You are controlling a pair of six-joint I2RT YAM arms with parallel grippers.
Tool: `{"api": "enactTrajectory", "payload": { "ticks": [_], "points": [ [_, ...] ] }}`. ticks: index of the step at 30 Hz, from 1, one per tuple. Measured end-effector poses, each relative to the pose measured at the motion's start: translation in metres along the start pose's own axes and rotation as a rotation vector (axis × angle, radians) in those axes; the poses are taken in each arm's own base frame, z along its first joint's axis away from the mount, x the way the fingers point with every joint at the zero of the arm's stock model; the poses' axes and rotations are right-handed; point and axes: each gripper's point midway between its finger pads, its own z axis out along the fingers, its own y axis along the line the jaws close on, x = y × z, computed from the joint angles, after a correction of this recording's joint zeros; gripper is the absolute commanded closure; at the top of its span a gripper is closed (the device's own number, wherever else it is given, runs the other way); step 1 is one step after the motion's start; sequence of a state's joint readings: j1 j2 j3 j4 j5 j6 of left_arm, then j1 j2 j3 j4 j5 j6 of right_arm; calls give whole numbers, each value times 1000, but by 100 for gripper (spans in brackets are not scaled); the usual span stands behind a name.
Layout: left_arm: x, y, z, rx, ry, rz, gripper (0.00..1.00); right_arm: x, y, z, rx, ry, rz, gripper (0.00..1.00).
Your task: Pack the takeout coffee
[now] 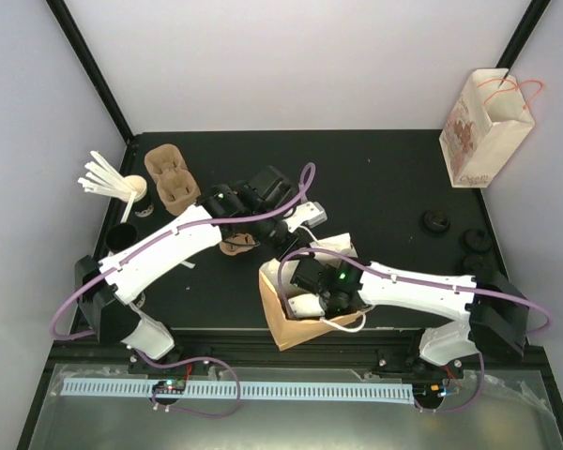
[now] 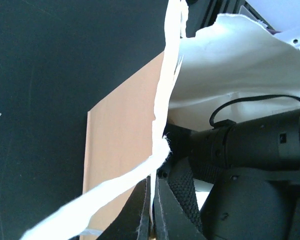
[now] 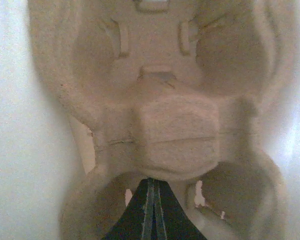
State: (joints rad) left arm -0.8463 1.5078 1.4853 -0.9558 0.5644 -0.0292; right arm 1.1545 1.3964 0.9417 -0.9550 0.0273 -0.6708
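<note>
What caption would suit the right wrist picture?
Shut right gripper close up against a moulded pulp cup carrier.

The flat desk (image 1: 375, 178) is matt black. The tall brown paper bag (image 1: 286, 330) is plain tan outside and white inside, with a white twisted paper handle (image 2: 162, 90). The moulded pulp cup carrier (image 3: 175, 130) is an unpatterned beige-brown, as is a second pulp carrier (image 1: 172, 178). The thin plastic stirrers (image 1: 101, 173) are white. The small round plastic lids (image 1: 436, 221) are black. The small paper gift bag (image 1: 479, 136) is cream with a faded reddish print and orange-red cord handles. The left arm (image 1: 169, 248) and right arm (image 1: 422, 286) are white with black joints and purple cables (image 1: 263, 214). The left hand (image 2: 152, 185) and right hand (image 3: 151, 187) are black.
</note>
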Motion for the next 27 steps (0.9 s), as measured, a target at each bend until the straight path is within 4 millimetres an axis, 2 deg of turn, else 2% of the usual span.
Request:
{"api": "enactTrajectory", "payload": {
  "ticks": [15,27],
  "points": [
    [0,7,5,-21,19,8,98,6,10,59,-41,65,-4,99],
    [1,7,5,-21,22,14,98,7,5,57,2,63,-5,99]
  ]
}}
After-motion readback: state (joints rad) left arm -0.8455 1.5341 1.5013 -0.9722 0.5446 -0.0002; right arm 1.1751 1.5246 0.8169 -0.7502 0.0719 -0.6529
